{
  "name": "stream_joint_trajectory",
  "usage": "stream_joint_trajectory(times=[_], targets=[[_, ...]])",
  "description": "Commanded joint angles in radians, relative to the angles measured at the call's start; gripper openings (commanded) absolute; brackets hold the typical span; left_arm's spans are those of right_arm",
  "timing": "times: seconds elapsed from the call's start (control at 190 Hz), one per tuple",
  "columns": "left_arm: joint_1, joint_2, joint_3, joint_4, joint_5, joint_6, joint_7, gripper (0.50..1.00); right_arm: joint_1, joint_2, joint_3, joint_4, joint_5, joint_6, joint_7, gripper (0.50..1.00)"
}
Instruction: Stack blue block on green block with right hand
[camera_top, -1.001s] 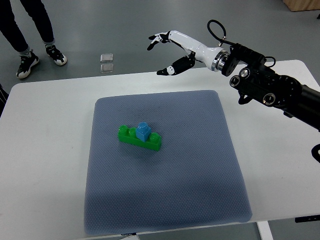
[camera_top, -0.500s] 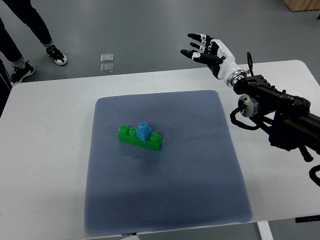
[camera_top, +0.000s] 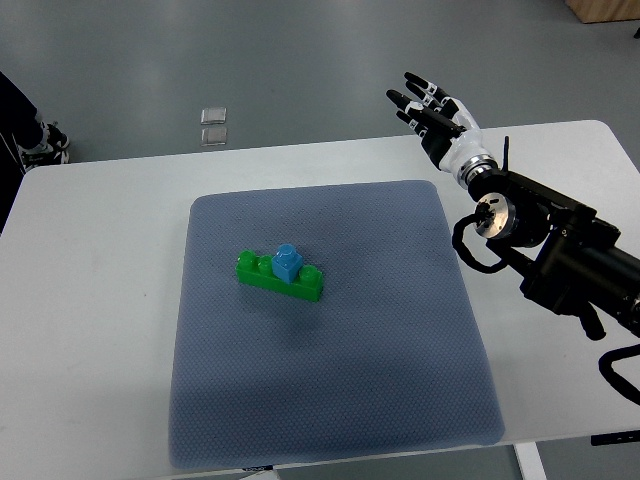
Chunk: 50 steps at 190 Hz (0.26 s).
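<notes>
- The blue block sits on top of the green block, right in the middle of its row of studs, with green studs showing on either side of it.
- The pair rests on the grey mat, a little left of the mat's middle, and the mat lies on the white table.
- The right hand is over at the back edge of the table, right of the middle, well apart from the blocks, fingers straight and spread with nothing in them.
- No left arm anywhere in this view.
- Going by how things lie, the stack looks done: blue is up, green is under, and the hand is clear of both.
- On handling: the blue block looks like hard moulded plastic, small and surely light, so it would need little squeeze.
- Its faces look smooth and a bit glossy, so a loose pinch could slip; the place to take it is across two opposite flat sides, below the top stud.
- The green block is long and low, sitting flat on the textured mat, which should keep it from sliding if blue needs pressing down.
- I cannot tell from above whether blue is fully seated on the studs or just perched there.
- At the far left edge, a person's shoe is on the floor, well clear of the work.
</notes>
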<state>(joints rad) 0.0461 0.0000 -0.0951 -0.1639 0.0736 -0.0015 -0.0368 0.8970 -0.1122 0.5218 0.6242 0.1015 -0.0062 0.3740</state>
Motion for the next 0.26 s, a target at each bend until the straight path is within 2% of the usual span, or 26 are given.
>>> stream_joint_trajectory(times=[0.0,0.258], targets=[[0.000,0.000,0.000,0.000,0.000,0.000,0.000,1.000,-0.006,0.003,0.000,0.000,0.001,0.003,0.006,0.915],[0.000,0.000,0.000,0.000,0.000,0.000,0.000,1.000,-0.016,0.020,0.001,0.000,0.003,0.003,0.008,0.915]])
